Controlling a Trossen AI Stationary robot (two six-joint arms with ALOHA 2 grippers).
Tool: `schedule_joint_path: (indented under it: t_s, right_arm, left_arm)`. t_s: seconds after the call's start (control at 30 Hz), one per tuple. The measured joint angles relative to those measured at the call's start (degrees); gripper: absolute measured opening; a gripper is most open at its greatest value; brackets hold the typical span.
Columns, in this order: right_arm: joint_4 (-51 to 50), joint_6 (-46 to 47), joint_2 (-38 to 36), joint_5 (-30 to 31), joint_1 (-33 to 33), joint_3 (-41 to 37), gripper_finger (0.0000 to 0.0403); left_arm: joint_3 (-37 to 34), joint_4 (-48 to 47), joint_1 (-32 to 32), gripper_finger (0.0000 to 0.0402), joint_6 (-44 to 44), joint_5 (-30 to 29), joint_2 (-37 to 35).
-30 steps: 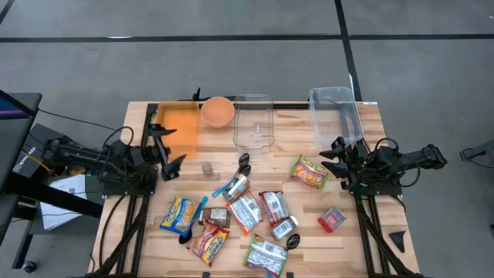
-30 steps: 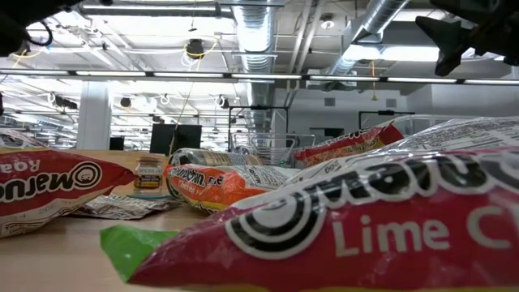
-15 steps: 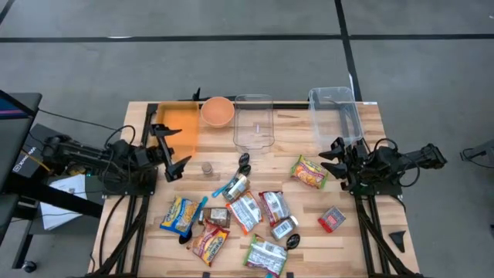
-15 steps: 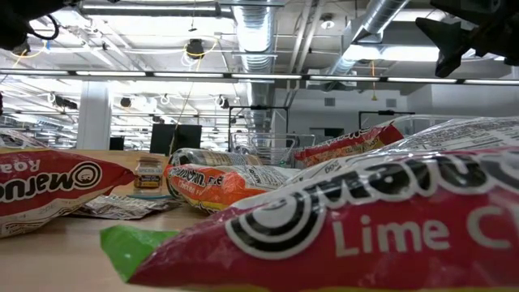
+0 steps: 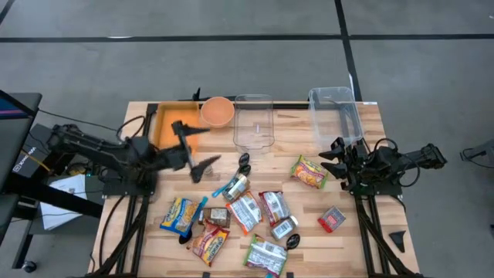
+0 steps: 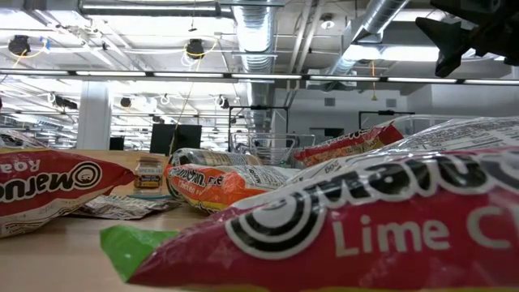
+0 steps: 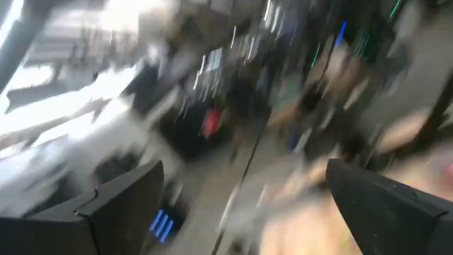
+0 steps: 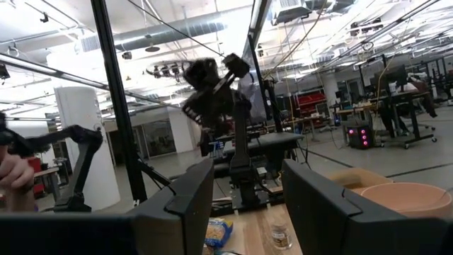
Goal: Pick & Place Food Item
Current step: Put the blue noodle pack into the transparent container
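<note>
Over the table at nine o'clock, my left pincer (image 5: 194,149) has just swung inward, jaws spread and empty, toward the packets (image 5: 245,208) at centre; picking begins.

Flat, colourful food packets lie scattered on the wooden worktop (image 5: 363,131). A blue and yellow packet (image 5: 178,214) sits at the left, a red-orange one (image 5: 209,241) below it, silvery packets (image 5: 245,211) in the middle, a green-edged packet (image 5: 309,171) apart at the right, and a small red packet (image 5: 332,219) nearby.
</note>
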Motion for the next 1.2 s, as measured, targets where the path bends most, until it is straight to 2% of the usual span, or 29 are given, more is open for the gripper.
schedule_joint_path:
  t_s: [0.1, 0.23, 0.33, 0.5, 0.63, 0.73, 0.87, 0.97, 1.03, 1.2]
  right_arm:
    - [-0.01, -0.02, 0.0, -0.01, 0.0, 0.0, 0.0163]
    - [0.01, -0.4, 0.0, -0.02, 0.0, 0.0, 0.0163]
    - [0.05, -0.44, 0.0, -0.02, 0.0, 0.0, 0.0163]
    - [0.44, -0.61, 0.0, 0.01, -0.04, 0.0, 0.0163]
    - [0.42, -0.61, -0.01, 0.01, -0.04, 0.0, 0.0163]
    - [0.42, -0.61, -0.02, 0.01, -0.03, 0.0, 0.0163]
    - [0.44, -0.61, -0.02, 0.01, -0.02, 0.0, 0.0163]
    - [0.93, -0.61, -0.02, 0.01, -0.02, 0.0, 0.0163]
    - [1.31, -0.61, -0.02, 0.03, -0.02, 0.0, 0.0163]
    - [1.66, -0.67, -0.02, 0.03, 0.0, 0.0, 0.0163]
  left_arm:
    - [9.18, -16.16, 0.05, 0.0388, -2.32, -8.4, 3.91]
    - [19.11, -33.0, 0.05, 0.039, -6.38, -13.64, 8.02]
    - [24.21, -37.65, 0.01, 0.039, -6.72, -15.85, 10.06]
    - [28.29, -38.21, 0.01, 0.0387, -6.83, -16.37, 10.59]
    - [28.82, -45.7, -0.92, 0.0386, -14.25, -16.04, 9.7]
    - [28.92, -58.69, -2.35, 0.0386, -27.23, -11.78, 9.39]
    - [28.83, -72.31, -6.06, 0.0381, -43.17, 3.4, 9.6]
    - [27.27, -75.25, -9.86, 0.0374, -52.17, 11.82, 9.84]
    - [25.83, -75.21, -12.79, 0.0368, -56.09, 15.16, 9.85]
    - [20.64, -75.51, -18.89, 0.0357, -65.57, 17.14, 9.85]
